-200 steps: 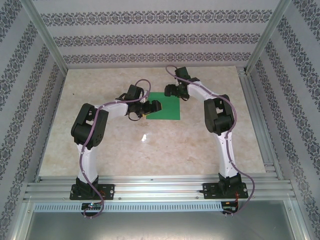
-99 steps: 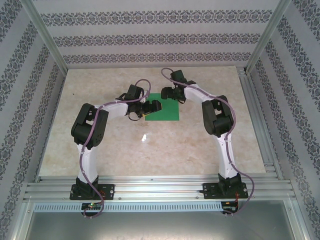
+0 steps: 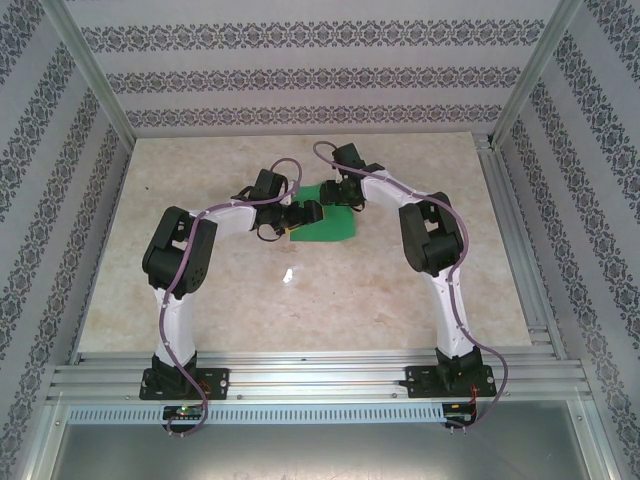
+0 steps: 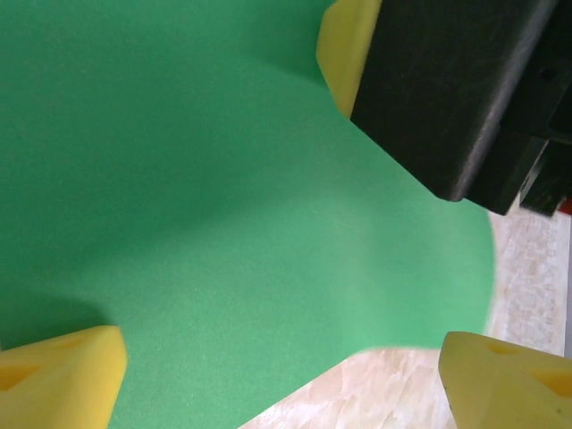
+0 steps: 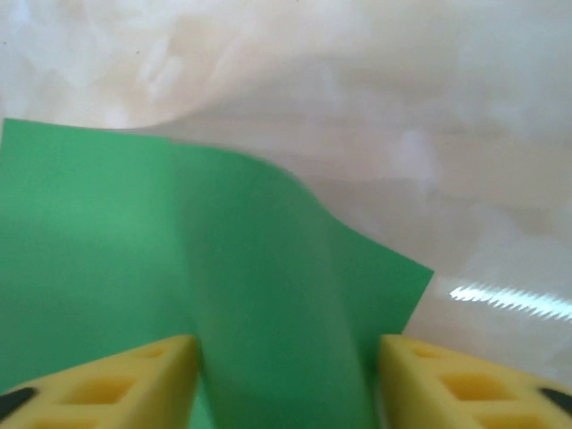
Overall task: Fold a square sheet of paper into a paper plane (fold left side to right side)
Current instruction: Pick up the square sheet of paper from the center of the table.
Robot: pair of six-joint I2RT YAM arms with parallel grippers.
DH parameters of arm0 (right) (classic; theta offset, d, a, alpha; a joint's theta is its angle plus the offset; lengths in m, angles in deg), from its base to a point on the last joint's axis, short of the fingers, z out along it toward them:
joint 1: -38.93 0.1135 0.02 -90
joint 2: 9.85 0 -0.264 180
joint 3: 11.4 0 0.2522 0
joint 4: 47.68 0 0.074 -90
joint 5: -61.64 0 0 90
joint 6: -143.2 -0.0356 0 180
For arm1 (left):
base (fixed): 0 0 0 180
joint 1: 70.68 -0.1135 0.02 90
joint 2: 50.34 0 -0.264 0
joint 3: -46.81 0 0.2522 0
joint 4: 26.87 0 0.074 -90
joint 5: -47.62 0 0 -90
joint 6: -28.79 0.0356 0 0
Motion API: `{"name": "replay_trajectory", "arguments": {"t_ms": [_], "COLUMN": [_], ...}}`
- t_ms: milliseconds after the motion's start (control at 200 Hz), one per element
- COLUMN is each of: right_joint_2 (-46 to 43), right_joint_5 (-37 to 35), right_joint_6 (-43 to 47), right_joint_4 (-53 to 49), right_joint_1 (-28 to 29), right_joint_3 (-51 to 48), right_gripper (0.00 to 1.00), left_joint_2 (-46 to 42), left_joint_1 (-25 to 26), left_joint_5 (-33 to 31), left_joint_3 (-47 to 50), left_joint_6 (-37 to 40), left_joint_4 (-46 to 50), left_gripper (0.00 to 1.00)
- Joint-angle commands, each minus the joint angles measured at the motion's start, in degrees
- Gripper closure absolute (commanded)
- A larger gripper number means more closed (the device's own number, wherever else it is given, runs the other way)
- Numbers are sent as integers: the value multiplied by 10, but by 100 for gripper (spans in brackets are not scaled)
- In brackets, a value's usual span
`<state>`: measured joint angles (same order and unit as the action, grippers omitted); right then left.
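right pincer at the far edge of the sheet: fault risks

**position.** the green paper sheet (image 3: 335,228) lies near the middle of the table (image 3: 250,300), between the two arms. it is not flat: in the right wrist view a soft hump of paper (image 5: 277,295) rises between the yellow fingertips (image 5: 98,375).

**right pincer** (image 3: 337,192). the jaws stand partly apart at the far edge of the sheet, one fingertip on each side of the hump. no pinch on the paper is visible.

**left pincer** (image 3: 306,213). the jaws are wide and hold nothing. it sits low over the near left part of the sheet. one fingertip (image 4: 54,375) is over the green and the other is over bare table just past the edge. contact with the paper cannot be confirmed.

**likely faults**
- stray crease: if the jaws pinch the hump, the fold may set where it rose, not on the centre line.
- sheet slip: the sheet appears unsecured, so a pull from the right pincer may drag or rotate it, and the edges will not meet.
- collision: the two pincers work close together over the sheet, so a sideways sweep could bring them into contact.
- tear: thin paper may rip under a hard pinch and lift.
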<state>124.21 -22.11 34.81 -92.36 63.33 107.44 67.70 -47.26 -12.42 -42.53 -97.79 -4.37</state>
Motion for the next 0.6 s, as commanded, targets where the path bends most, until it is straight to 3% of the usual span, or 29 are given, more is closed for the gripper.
{"name": "replay_trajectory", "arguments": {"t_ms": [0,120,305,599], "right_joint_2": [-32,-59,-112,-269], "right_joint_5": [42,56,81,143], "right_joint_6": [9,10,11,-4], "right_joint_4": [-21,-8,7,61], "right_joint_1": [8,-1,-7,-29], "right_joint_3": [-9,-27,-61,-188], "right_gripper": [55,66,76,79], "left_joint_2": [16,-29,-137,-339], "left_joint_1": [17,13,-16,-123], "left_joint_5": [8,-3,-12,8], "left_joint_3": [-4,6,52,182], "left_joint_6": [1,19,34,33], "left_joint_4": [4,14,21,-6], "left_gripper": [9,8,7,5]}}
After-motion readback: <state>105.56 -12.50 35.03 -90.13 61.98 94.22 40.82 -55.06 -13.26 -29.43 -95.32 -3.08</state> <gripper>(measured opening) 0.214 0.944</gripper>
